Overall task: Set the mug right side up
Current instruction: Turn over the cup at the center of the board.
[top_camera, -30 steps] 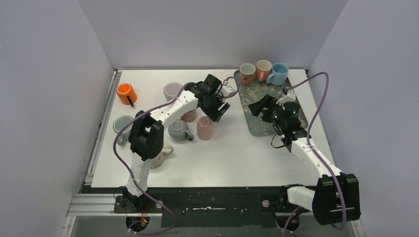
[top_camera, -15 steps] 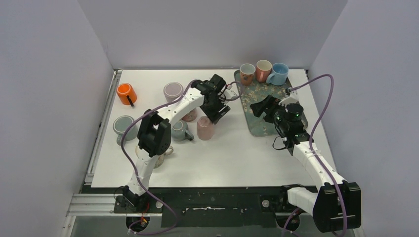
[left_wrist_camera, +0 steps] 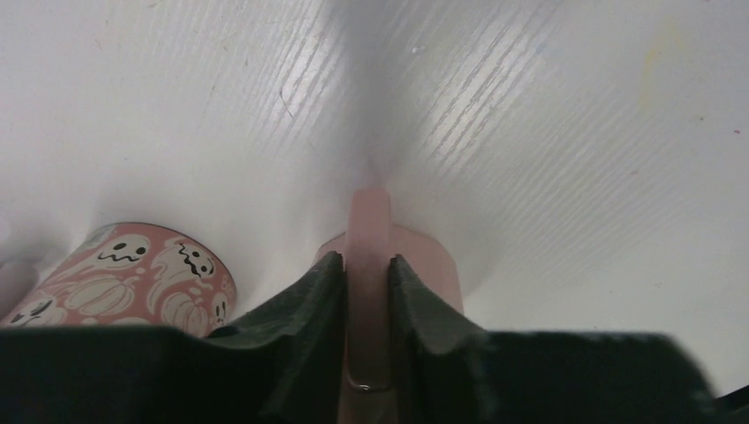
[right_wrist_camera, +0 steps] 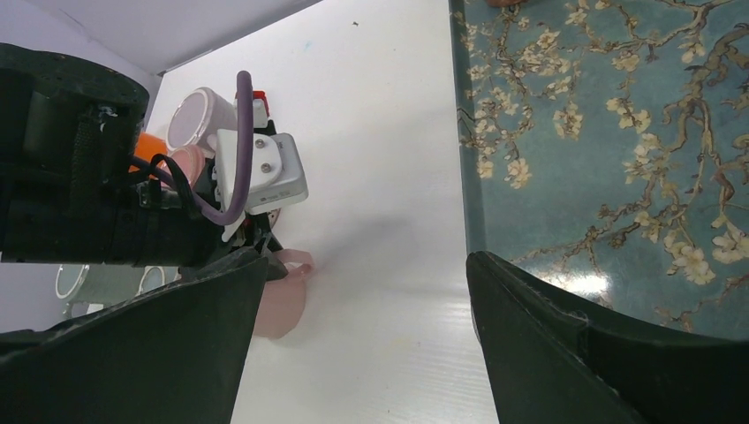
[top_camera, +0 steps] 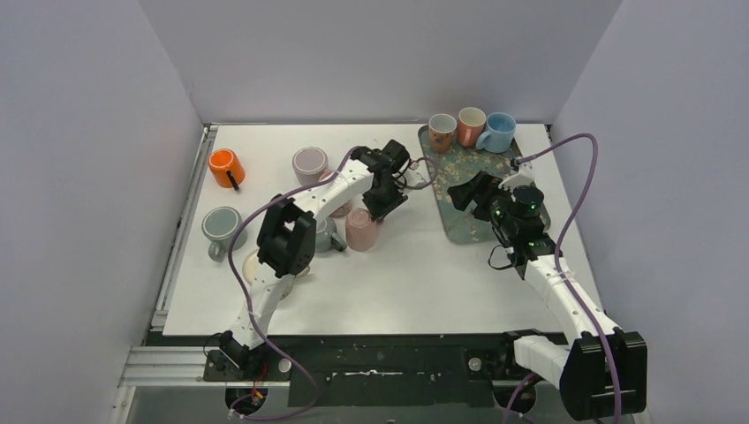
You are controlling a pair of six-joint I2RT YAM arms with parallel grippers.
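Note:
The pink mug (top_camera: 361,228) stands on the white table, seemingly mouth down with its flat base up. My left gripper (top_camera: 377,207) reaches down at its far side. In the left wrist view the left gripper (left_wrist_camera: 366,265) is shut on the mug's pink handle (left_wrist_camera: 368,230), both dark pads pressed against it. The mug (right_wrist_camera: 281,305) also shows in the right wrist view, left of centre. My right gripper (right_wrist_camera: 366,265) hangs open and holds nothing; it hovers at the left edge of the flowered tray (top_camera: 455,170).
Beside the pink mug are a ghost-patterned mug (left_wrist_camera: 132,269), a grey mug (top_camera: 323,235), a lilac mug (top_camera: 309,162), a grey-green mug (top_camera: 221,225) and an orange mug (top_camera: 226,168). Three mugs (top_camera: 471,125) stand at the tray's back.
My left gripper came down onto the pink mug's handle and shut on it. The mug shifted slightly left. The right arm barely moved.

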